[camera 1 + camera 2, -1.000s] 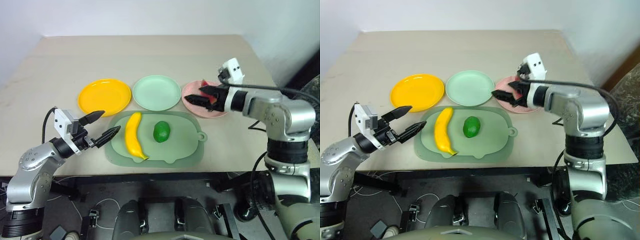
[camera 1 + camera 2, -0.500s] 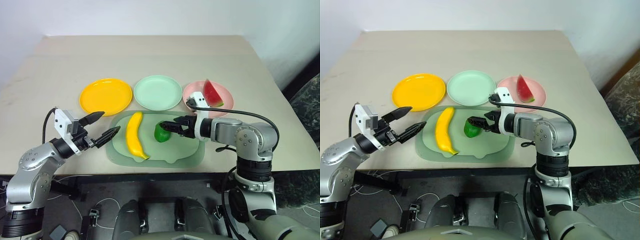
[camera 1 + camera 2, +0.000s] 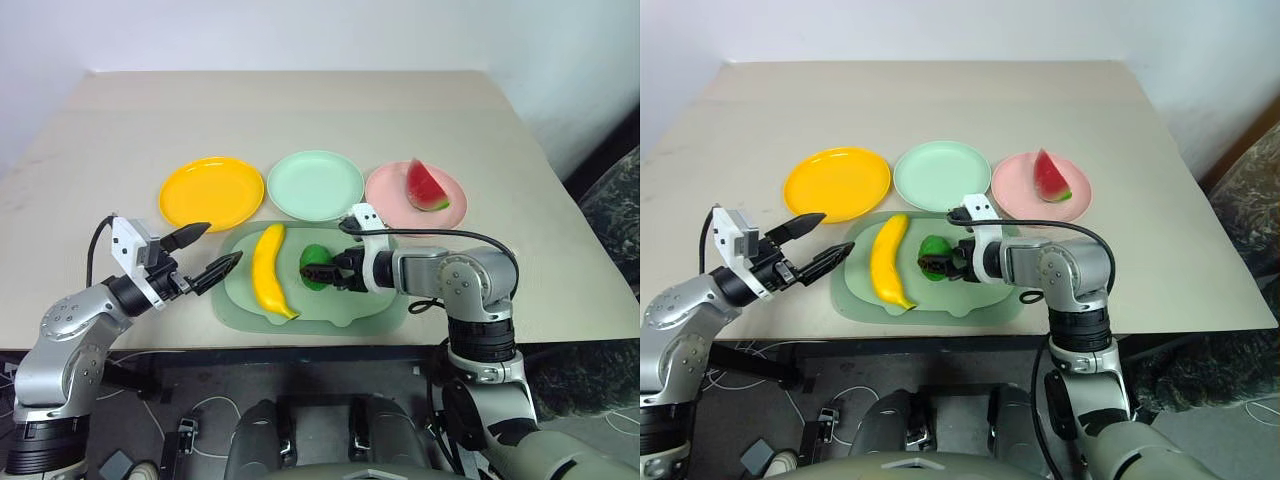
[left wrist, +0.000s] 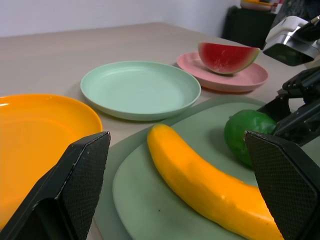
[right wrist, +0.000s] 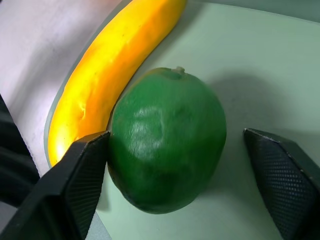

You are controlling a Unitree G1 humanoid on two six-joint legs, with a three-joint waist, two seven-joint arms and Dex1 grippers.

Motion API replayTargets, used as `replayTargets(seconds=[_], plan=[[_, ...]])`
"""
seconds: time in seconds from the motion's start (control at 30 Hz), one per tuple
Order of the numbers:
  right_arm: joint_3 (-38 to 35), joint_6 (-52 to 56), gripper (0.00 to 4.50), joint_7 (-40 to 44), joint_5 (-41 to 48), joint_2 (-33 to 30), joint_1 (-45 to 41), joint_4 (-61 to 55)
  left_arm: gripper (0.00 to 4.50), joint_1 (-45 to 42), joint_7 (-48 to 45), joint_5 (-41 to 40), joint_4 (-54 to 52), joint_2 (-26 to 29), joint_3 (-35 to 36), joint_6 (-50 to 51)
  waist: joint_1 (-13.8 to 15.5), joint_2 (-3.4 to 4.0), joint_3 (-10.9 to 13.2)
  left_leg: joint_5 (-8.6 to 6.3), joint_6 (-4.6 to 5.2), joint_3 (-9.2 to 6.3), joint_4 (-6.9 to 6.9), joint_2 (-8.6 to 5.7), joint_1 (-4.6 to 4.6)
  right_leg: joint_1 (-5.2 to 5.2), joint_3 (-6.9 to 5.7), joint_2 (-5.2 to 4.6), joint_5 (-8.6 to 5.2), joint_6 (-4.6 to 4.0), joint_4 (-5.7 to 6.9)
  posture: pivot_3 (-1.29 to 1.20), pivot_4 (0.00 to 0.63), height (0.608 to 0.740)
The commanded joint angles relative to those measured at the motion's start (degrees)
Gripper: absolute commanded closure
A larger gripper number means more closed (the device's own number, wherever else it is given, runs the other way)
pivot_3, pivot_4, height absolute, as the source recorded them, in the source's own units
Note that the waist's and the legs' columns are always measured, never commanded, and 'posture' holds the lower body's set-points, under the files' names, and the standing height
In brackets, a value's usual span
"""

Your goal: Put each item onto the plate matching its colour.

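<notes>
A small green fruit (image 5: 167, 140) lies on the pale green tray (image 3: 385, 300), next to the yellow banana (image 3: 267, 272). My right gripper (image 3: 318, 272) straddles the fruit with its jaws open: one finger (image 5: 85, 165) touches the fruit's side, and the other finger (image 5: 280, 165) stands a little off it. The red watermelon wedge (image 3: 425, 187) rests on the pink plate (image 3: 385, 190). The yellow-orange plate (image 3: 210, 192) and the mint green plate (image 3: 315, 185) hold nothing. My left gripper (image 3: 221, 244) hovers open off the tray's left end, pointing toward the banana.
The three plates stand in a row just behind the tray, which lies near the table's front edge (image 3: 300, 347). Bare tabletop (image 3: 300, 110) stretches behind the plates and out to both sides.
My right gripper left the pink plate, where the watermelon stays, and came down and left to the green fruit, its fingers narrowing around it. The left arm has not moved.
</notes>
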Motion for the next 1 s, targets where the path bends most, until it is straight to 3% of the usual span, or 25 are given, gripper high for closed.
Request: replayTargets(seconds=[0.03, 0.1, 0.3, 0.63, 0.77, 0.87, 1.0], plan=[[0.1, -1.3, 1.23, 0.6, 0.2, -1.9, -0.4, -2.0, 0.00, -0.7, 0.3, -0.3, -1.6, -0.1, 0.6, -0.6, 0.0, 0.00, 0.0, 0.00, 0.00, 0.00, 0.00, 0.00, 0.00, 0.00, 0.00, 0.00, 0.00, 0.00, 0.00, 0.00, 0.150, 0.695], [-0.1, -2.3, 1.73, 2.4, 1.1, -3.8, -2.0, -2.6, 0.00, -0.6, 0.4, -0.3, -1.8, -0.1, 0.6, -0.6, 0.0, 0.00, 0.0, 0.00, 0.00, 0.00, 0.00, 0.00, 0.00, 0.00, 0.00, 0.00, 0.00, 0.00, 0.00, 0.00, 0.150, 0.695], [-3.2, -10.8, 1.73, 8.9, 2.8, -7.5, -12.3, 4.0, 0.00, -0.4, 1.3, -0.4, -2.5, -0.2, 1.0, -0.5, -0.3, 0.01, 0.0, 0.00, 0.00, 0.01, -0.02, 0.02, -0.02, -0.07, 0.01, 0.04, 0.00, 0.00, 0.00, 0.00, 0.150, 0.695], [8.7, -46.0, 1.73, 10.7, -16.4, -3.3, -27.3, 46.9, 0.00, 2.1, 3.1, -0.4, -5.2, -0.2, 2.0, -0.5, -0.3, 0.01, 0.0, 0.01, -0.01, 0.09, -0.03, 0.01, -0.06, -0.10, 0.01, 0.05, 0.00, 0.00, -0.01, 0.00, 0.150, 0.695], [8.4, -57.5, 1.73, 7.5, -21.3, 0.7, -32.0, 64.2, 0.00, 3.7, 3.9, -0.7, -6.6, -0.1, 2.9, -0.4, -0.3, 0.02, 0.0, 0.02, -0.02, 0.13, -0.03, 0.02, -0.08, -0.15, 0.02, 0.05, 0.00, 0.01, 0.02, 0.00, 0.150, 0.695], [6.9, -61.5, 1.73, 7.3, -22.4, 2.0, -34.4, 70.7, 0.00, 4.6, 4.5, -0.8, -7.6, -0.1, 3.4, -0.2, -0.2, 0.03, 0.0, 0.02, -0.02, 0.12, -0.01, 0.02, -0.09, -0.14, 0.02, 0.05, 0.00, 0.01, 0.02, 0.00, 0.150, 0.695], [5.1, -64.2, 0.41, 11.0, -22.0, 1.7, -35.7, 71.1, 0.00, 6.3, 4.7, -0.9, -8.7, 0.3, 4.5, 0.1, -0.2, 0.03, 0.0, 0.02, -0.02, 0.09, 0.02, 0.03, -0.10, -0.13, 0.02, 0.05, 0.00, 0.01, 0.03, 0.00, 0.150, 0.695]])
